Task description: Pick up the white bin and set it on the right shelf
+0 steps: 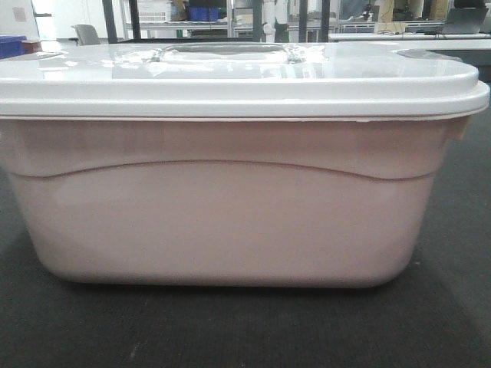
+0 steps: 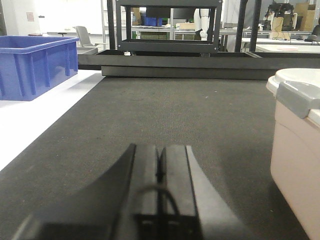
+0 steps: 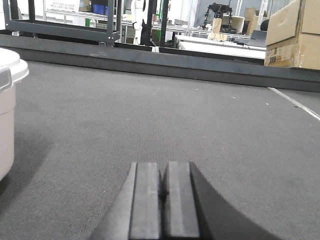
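fingers [image 2: 145, 170] of the left gripper [image 2: 160, 162] are pressed together at the bottom of the frame, holding nothing. the right gripper [image 3: 163, 175] is the same. the white bin [image 1: 230, 222] sits on the dark carpet [image 1: 230, 330] and fills the front view, lid [image 1: 230, 77] on. far at the upper left sits a blue crate [image 2: 35, 65].

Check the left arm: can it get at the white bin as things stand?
Probably yes: the white bin sits right of the left end effector, only bare carpet between; jaws shut.
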